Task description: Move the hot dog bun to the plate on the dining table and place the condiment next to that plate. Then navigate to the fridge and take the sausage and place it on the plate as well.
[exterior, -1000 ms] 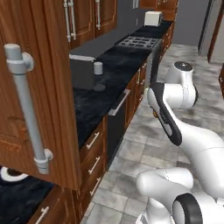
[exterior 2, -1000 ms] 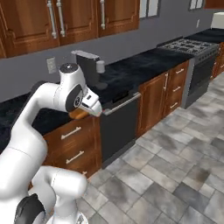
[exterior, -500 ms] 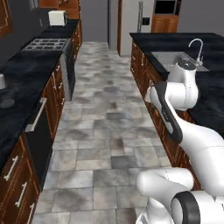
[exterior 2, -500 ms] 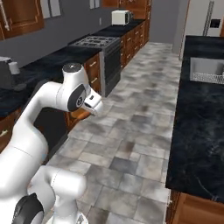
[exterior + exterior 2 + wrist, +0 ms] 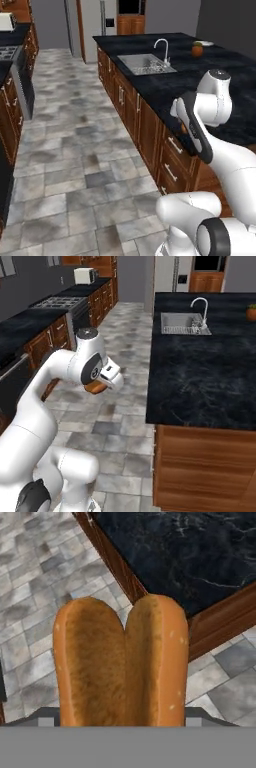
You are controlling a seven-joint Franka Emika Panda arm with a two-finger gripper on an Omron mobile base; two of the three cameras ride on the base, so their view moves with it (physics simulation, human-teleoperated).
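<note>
My gripper [image 5: 103, 385] is shut on the hot dog bun [image 5: 120, 662], whose two tan halves stand upright close to the hand camera. The same bun [image 5: 94, 388] shows as an orange patch under the hand, over the tiled floor. The hand [image 5: 182, 120] hangs just off the long edge of the dining table [image 5: 200, 80], a black-topped island [image 5: 210, 371] on a wood base. A pale plate [image 5: 205, 43] lies at the island's far right. The grey fridge [image 5: 92, 25] stands at the far end of the aisle, also seen as the fridge [image 5: 167, 273]. The condiment and the sausage are out of view.
A sink with a curved tap [image 5: 145, 62] is set into the island. A round orange-brown pot with a green plant sits by the plate. A stove [image 5: 55, 302] and a toaster [image 5: 85, 275] line the wall counter to the left. Tiled floor [image 5: 75, 130] runs between.
The whole picture has swung from the wall counter and stove round to the island, so the base has turned. The bun stays held in the gripper.
</note>
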